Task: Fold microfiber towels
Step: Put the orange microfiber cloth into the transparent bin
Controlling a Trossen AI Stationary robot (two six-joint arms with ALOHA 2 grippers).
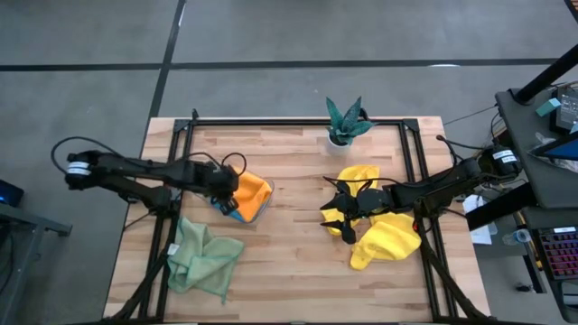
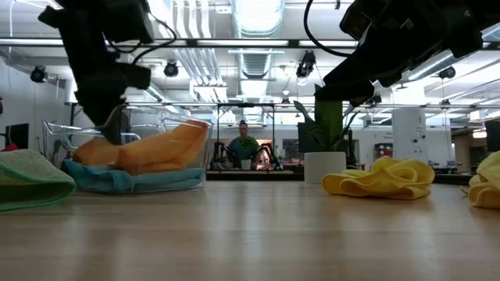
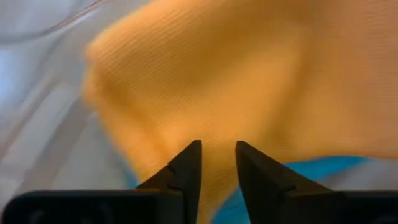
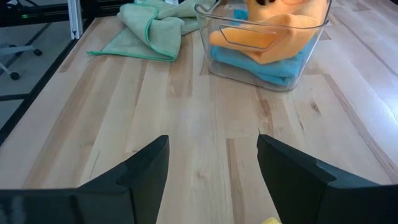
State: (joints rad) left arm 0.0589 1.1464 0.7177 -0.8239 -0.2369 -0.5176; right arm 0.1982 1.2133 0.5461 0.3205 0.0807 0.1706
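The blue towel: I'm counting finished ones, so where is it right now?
The blue towel lies at the bottom of the clear tray on the table's left side, under the orange towel, with the green towel nearby.

The bright blue microfiber towel (image 4: 268,65) lies mostly hidden under the folded orange microfiber towel (image 4: 273,34) inside the clear plastic tray (image 4: 217,43), only its edge showing. From above, the left end effector (image 1: 228,200) covers part of that tray and the right end effector (image 1: 346,217) hides the middle of one crumpled yellow microfiber towel (image 1: 359,173). In the low view the second yellow towel (image 2: 488,181) is cut off by the picture's edge, and the person (image 2: 244,147) far behind the desk is small but visible
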